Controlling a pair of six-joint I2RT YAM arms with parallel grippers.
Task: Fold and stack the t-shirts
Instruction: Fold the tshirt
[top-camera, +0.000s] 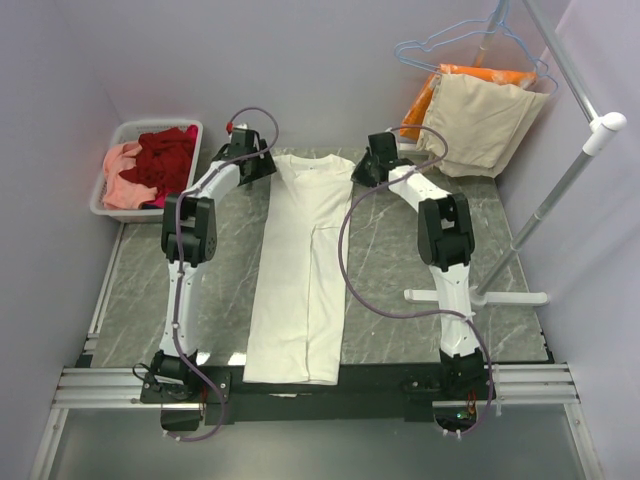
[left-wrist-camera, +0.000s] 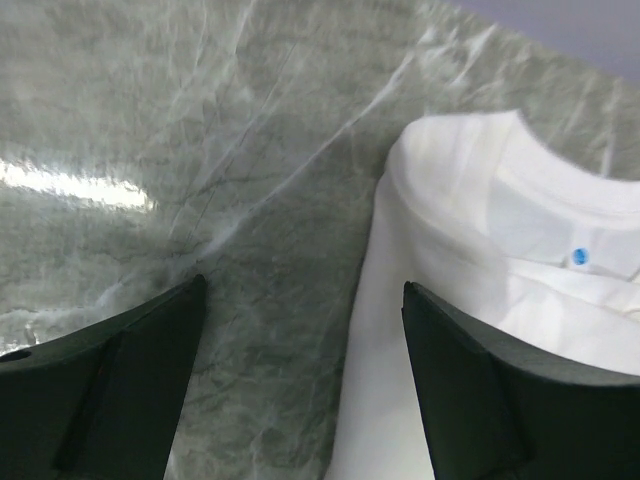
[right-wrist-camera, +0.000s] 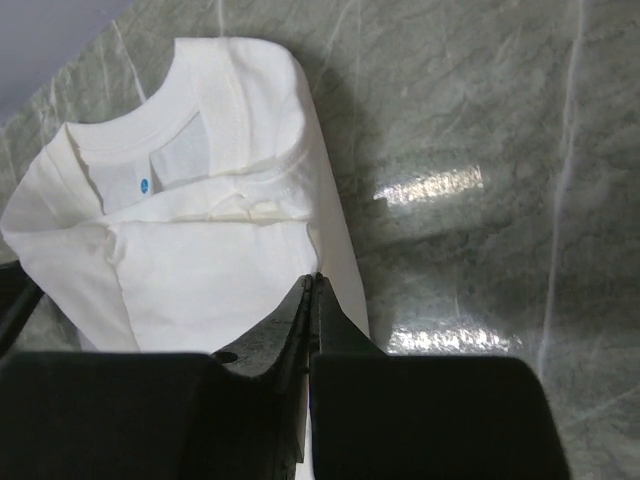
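Beside the white t-shirt (top-camera: 300, 270) collar, left claw (left-wrist-camera: 300, 290) stood wide, right claw (right-wrist-camera: 312, 280) fully closed. A basket (top-camera: 100, 195) sat left of it, rack base (top-camera: 475, 296) right, bare counter (top-camera: 225, 290) between.

One camera overhead, two riding the wrists.
The top view is looking steeply down on the whole table (top-camera: 225, 300); both wrist cameras are sitting close, facing the collar of the white t-shirt (top-camera: 300, 260) from opposite sides.

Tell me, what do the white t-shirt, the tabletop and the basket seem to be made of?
White t-shirt: soft matte knit, likely cotton; it folds and creases limply. Tabletop: glossy grey marble-look surface, veined, with glare; maybe laminate. Basket: white plastic, apparently, judging by its thin rigid walls.
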